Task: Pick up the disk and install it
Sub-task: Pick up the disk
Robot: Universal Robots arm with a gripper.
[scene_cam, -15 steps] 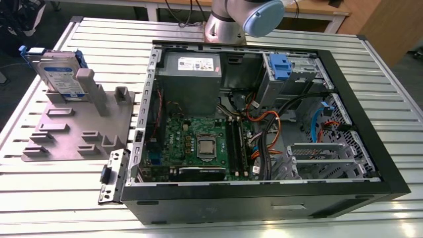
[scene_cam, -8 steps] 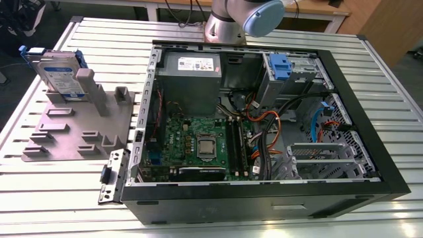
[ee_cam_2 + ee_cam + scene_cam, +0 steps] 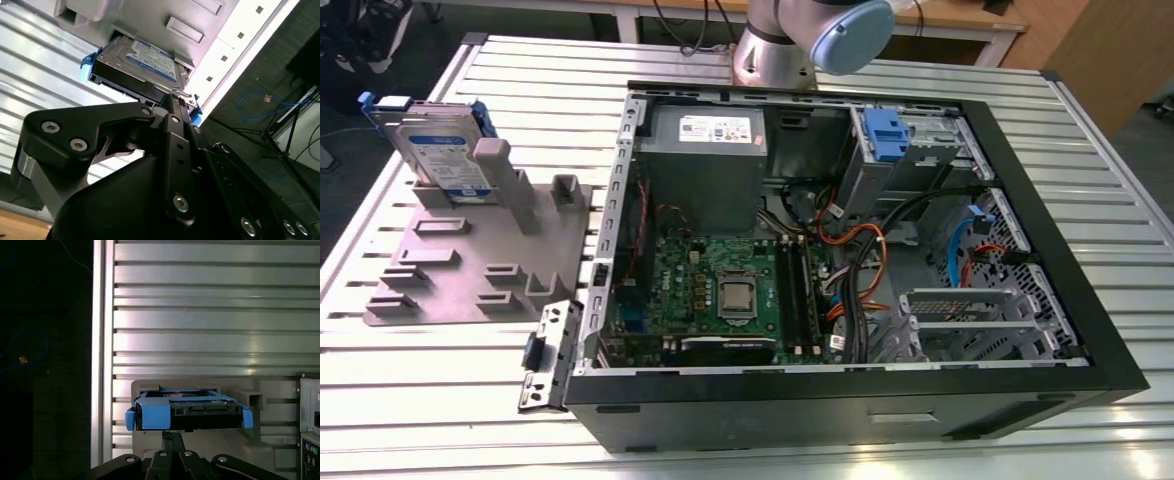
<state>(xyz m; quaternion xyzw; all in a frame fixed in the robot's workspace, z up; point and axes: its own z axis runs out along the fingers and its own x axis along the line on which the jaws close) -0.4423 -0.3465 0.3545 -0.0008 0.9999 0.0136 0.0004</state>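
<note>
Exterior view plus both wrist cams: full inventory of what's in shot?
disk: 1, silver-grey with blue rails, on edge on the plate, exterior view's left
plate: 1, grey with upright pegs, on the table beside the case
computer case: 1, black, open, middle of the table
motherboard: 1, green, inside the case
power supply: 1, grey, inside the case
clip: 1, blue, inside the case
table: 1, silver slatted metal, under it all
arm: 1, silver and blue, behind the case
gripper: 1, black, jaws together, empty, facing the disk
</note>
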